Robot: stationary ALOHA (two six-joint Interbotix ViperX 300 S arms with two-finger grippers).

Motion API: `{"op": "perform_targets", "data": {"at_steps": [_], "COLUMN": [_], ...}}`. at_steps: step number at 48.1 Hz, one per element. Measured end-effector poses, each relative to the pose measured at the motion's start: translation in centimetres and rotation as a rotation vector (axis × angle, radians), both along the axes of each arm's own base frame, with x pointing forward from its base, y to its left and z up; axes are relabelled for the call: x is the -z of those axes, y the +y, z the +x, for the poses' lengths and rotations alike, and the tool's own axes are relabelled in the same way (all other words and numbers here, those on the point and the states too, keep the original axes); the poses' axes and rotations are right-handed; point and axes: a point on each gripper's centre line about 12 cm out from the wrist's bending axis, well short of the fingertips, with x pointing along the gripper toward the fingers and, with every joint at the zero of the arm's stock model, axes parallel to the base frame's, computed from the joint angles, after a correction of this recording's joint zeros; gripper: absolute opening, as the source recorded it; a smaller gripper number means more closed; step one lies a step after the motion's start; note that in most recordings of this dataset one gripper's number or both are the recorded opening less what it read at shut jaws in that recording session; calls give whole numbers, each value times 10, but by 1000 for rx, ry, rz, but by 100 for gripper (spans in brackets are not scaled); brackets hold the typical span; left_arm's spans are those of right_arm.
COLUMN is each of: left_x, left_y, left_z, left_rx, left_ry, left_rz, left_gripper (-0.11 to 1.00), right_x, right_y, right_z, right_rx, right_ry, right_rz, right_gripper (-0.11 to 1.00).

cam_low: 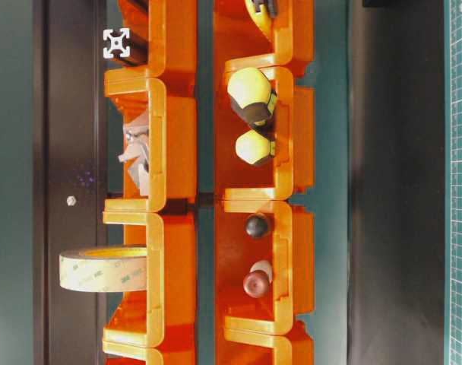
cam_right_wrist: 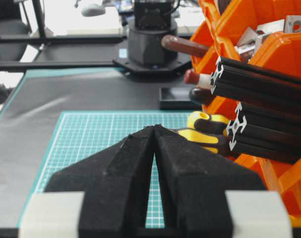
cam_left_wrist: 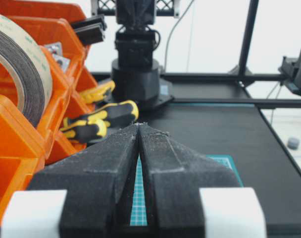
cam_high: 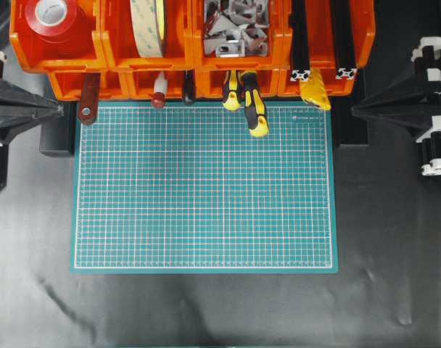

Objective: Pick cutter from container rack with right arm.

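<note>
Cutter (cam_high: 315, 90): slim yellow ribbed knife, untouched, protruding from the lower bin at the 3 o'clock end of the glossy orange plastic container rack (cam_high: 119, 51), under black aluminium extrusions (cam_high: 318, 43). Nothing yet done; reach, grasp and lift remain. Right gripper (cam_right_wrist: 154, 127), parked at 3 o'clock off the gridded green mat (cam_high: 204, 188), jaws closed, empty; left gripper (cam_left_wrist: 138, 124) likewise closed.

The slim yellow ribbed cutter (cam_high: 315, 90) sits in the lower right-hand bin of the bright orange two-tier plastic container rack (cam_high: 191, 43), its tip poking out over the rack's front edge at a slant. The black jointed right arm (cam_high: 416, 109) with white fittings is parked well off to the rack's right side, its jaws pressed together, nothing in them.
</note>
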Motion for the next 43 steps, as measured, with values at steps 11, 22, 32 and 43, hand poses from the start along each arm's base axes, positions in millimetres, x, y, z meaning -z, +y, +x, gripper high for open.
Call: {"op": "perform_targets", "data": {"at_steps": [11, 22, 32, 43], "left_x": [1, -9, -15, -22], "left_y": [0, 0, 1, -1], "left_z": [2, 1, -4, -16], "left_rx": [5, 0, -3, 2], "left_ry": [49, 114, 141, 172], "left_rz": [-39, -46, -52, -65], "left_gripper": [1, 1, 1, 1], "right_x": [-6, -34, -54, -53], "right_y": [0, 4, 8, 14], "right_z": [1, -1, -3, 2], "right_rx": [6, -15, -34, -54], "right_ry": [46, 165, 306, 547], "right_rz": [39, 41, 30, -49], "right_gripper": [-1, -1, -1, -1]}}
